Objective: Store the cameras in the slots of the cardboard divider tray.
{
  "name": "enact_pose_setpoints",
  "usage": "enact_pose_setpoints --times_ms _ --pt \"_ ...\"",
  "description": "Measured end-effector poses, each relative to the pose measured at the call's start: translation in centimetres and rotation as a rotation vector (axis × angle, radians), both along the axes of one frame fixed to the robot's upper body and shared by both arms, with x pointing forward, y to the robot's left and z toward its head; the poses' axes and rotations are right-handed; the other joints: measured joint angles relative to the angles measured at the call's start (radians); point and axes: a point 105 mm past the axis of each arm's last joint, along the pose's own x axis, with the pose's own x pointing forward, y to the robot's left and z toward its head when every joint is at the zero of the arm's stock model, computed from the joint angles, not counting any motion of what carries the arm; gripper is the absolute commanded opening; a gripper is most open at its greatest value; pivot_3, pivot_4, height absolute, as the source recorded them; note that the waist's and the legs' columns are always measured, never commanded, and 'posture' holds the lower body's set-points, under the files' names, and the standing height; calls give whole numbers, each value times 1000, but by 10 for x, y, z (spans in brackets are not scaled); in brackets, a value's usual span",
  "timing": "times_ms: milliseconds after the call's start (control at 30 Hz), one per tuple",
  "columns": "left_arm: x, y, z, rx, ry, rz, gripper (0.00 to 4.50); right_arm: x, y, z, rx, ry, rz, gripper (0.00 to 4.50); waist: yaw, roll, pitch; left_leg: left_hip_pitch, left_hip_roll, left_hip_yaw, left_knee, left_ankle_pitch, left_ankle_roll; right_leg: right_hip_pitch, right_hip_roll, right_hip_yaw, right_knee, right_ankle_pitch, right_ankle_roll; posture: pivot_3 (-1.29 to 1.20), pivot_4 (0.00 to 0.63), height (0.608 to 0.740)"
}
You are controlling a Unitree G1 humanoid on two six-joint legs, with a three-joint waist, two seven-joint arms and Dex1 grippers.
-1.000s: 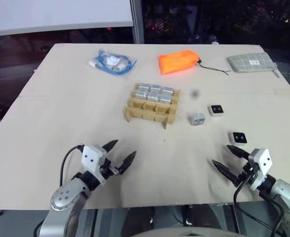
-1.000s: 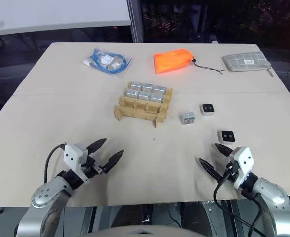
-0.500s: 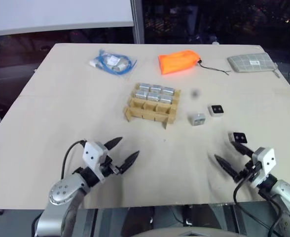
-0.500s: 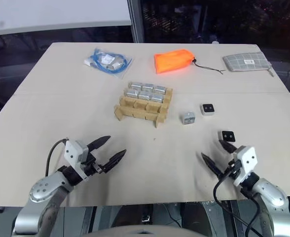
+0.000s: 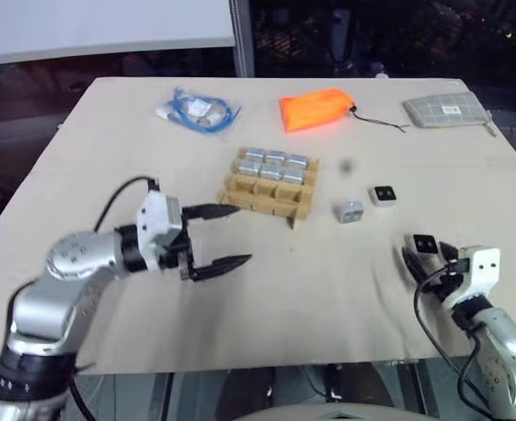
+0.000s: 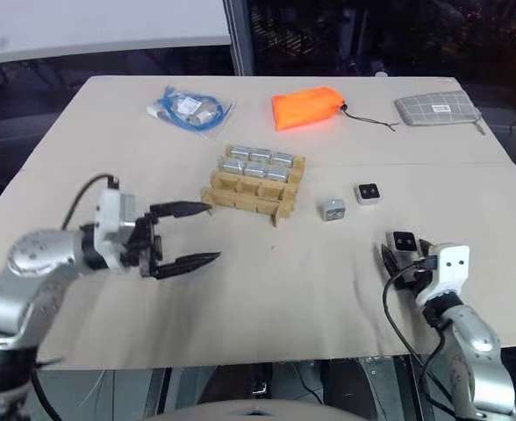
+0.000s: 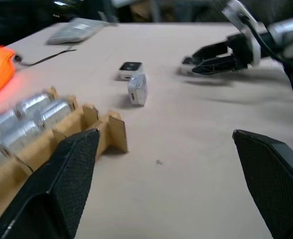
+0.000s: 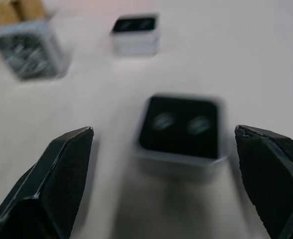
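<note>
The cardboard divider tray (image 5: 260, 207) sits mid-table. Several silver cameras (image 5: 275, 164) fill its two back rows, and the front row of slots is empty. To its right lie three loose cameras: a silver one (image 5: 349, 210), a white one with a black face (image 5: 383, 195), and another nearer me (image 5: 424, 244). My right gripper (image 8: 162, 131) is open and low on the table, its fingers on either side of that nearest camera (image 8: 180, 132) without touching it. My left gripper (image 5: 243, 234) hovers open just left of the tray's front, pointing right.
Along the table's far side lie a bagged blue cable (image 5: 198, 110), an orange pouch (image 5: 315, 110) and a grey gridded pouch (image 5: 447, 110). Bare tabletop stretches in front of the tray. The table's front edge runs close under both arms.
My left arm has lifted, and its gripper has turned from pointing forward to pointing right, level with the tray's front. My right gripper slid forward until its fingers flank the nearest camera. Both stayed open.
</note>
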Motion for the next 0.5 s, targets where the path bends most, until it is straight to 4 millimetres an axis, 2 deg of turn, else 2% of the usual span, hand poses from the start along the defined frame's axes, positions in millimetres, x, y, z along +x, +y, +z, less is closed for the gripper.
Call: enact_pose_setpoints --times_ms 100,300,433,500 --pt "1 1 5 27 -1 -16 4433 1 1 0 -16 8 -15 4500 -2 0 0 0 0 0 0 0 0 0 0 0 0 0 0 0 150 740" --pt "1 5 -3 58 24 -11 4433 10 -6 1 -37 6 -73 4500 -5 0 0 0 0 0 0 0 0 0 0 0 0 0 0 0 150 740" --pt "0 6 -10 60 48 2 4500 10 -8 1 -40 6 -78 3379 -5 0 0 0 0 0 0 0 -1 0 0 0 0 1 2 0 150 740" --pt "-1 7 -12 61 56 5 4500 9 -8 0 -43 8 -75 2361 -7 0 0 0 0 0 0 0 -1 0 0 0 0 2 4 0 150 740"
